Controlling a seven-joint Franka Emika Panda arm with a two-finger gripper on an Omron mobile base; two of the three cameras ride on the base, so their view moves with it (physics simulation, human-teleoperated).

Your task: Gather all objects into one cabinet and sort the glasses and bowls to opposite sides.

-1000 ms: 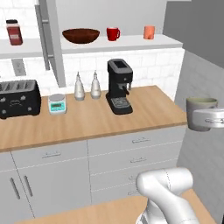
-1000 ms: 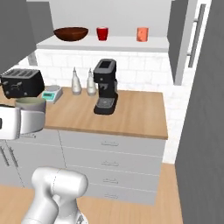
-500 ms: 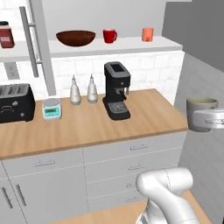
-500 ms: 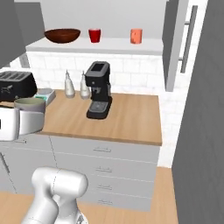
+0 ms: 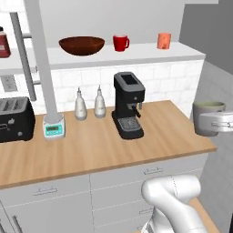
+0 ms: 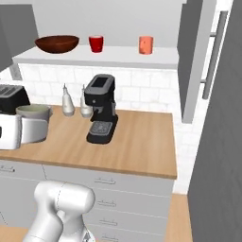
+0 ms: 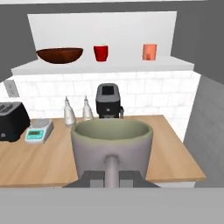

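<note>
Three of the vessels are already being kept on the white shelf (image 5: 136, 54) of the opened cabinet: the dark brown bowl (image 5: 82, 45) is sitting at the left, the red mug (image 5: 120, 43) is standing just right of it, and the orange cup (image 5: 164, 40) is standing further right, apart from the mug. The fourth, a pale grey cup (image 7: 112, 142), is being carried upright by the end effector (image 7: 112, 173), whose fingers are being pressed together on the cup's handle, so that the cup is being pinched by its handle and kept level. In the left base view the cup (image 5: 208, 117) is being held in the air off the right end of the wooden surface (image 5: 100, 145), well below the shelf; in the right base view it (image 6: 34, 123) is being shown low at the left. The bowl is judged to be kept at one end so that the cups can be grouped at the other, and the grey cup is most likely being brought toward the free space on the right, near the orange cup. A lift above the coffee machine (image 5: 128, 104) is judged to be needed, so that it is not being struck on the way up.
</note>
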